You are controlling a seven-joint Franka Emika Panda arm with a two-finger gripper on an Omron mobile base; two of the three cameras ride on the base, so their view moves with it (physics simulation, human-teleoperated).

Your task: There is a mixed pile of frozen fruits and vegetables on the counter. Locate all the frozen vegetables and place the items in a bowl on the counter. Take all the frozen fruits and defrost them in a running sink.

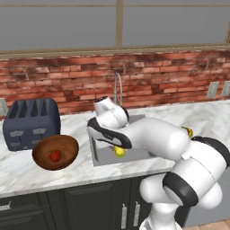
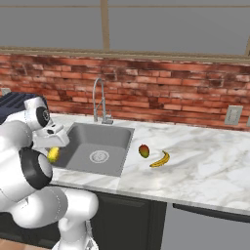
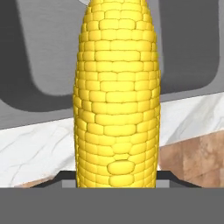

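My gripper [image 1: 117, 150], at centre frame of the left base view, clamps the yellow corn cob [image 3: 116, 94] over the sink [image 2: 97, 146]. At left, the bowl [image 1: 55, 152] holds the red round item [image 1: 55, 156]. In the right base view, the banana [image 2: 160, 159] and orange-red fruit [image 2: 143, 151] lie right of centre on the counter [image 2: 195, 161].

The corn cob [image 3: 117, 94] hides the gripper fingertips; the white arm covers most of the sink [image 1: 101, 155]

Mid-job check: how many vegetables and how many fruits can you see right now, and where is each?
Vegetables: 2, the tomato in the bowl and the corn cob held in the tool.
Fruits: 2, the banana and the round orange-red fruit, both on the counter.
Total: 4
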